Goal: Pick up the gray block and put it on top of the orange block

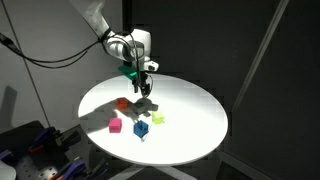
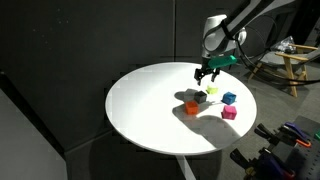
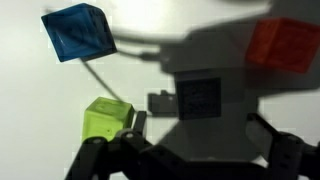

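The end effector is seen open above the small gray cube, near the small orange-red cube on the round white worktop.

The arm is showing smooth, rounded white shells in both exterior views, and a bulky white-and-grey wrist section is capping its end. A thin black cable is trailing up to the arm. A bright green piece is sitting just above the hand, which is looking black. In the wrist view, its fingers are appearing as dark, angular links.
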`<state>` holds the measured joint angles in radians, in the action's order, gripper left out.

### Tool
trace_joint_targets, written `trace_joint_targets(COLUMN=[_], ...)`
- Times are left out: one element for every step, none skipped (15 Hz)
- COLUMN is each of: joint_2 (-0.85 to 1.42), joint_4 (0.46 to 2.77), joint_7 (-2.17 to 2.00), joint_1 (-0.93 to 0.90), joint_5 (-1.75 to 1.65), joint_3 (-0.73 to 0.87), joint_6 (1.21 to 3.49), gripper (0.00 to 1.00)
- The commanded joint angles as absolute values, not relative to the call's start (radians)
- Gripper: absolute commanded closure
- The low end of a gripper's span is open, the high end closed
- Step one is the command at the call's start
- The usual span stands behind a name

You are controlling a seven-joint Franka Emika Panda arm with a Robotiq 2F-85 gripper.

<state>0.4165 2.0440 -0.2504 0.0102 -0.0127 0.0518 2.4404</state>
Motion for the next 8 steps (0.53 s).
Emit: trace_joint_targets(joint_2=[0.417,0.417,0.417,0.42,0.425,0.431,0.437,0.445], joint_4=[2.042,2.042,2.042,2.042,2.044,2.044,2.043,2.043], joint_7=[-0.246,-0.246,-0.246,-0.246,-0.241,-0.241,-0.234,-0.233], joint_1=[0.001,0.0,0.0,-0.001,0.001,0.001,0.002,0.003], joint_5=[-0.007,-0.007,-0.007,-0.009,-0.008,-0.007,-0.006,-0.004], joint_3=[0.061,0.061,0.062,0.062,0.061,0.06,0.058,0.058], joint_6=[2.437,2.437,2.437,2.442,2.45,2.459,2.463,2.475], gripper=[0.0,0.0,0.0,0.0,0.0,0.0,0.0,0.0])
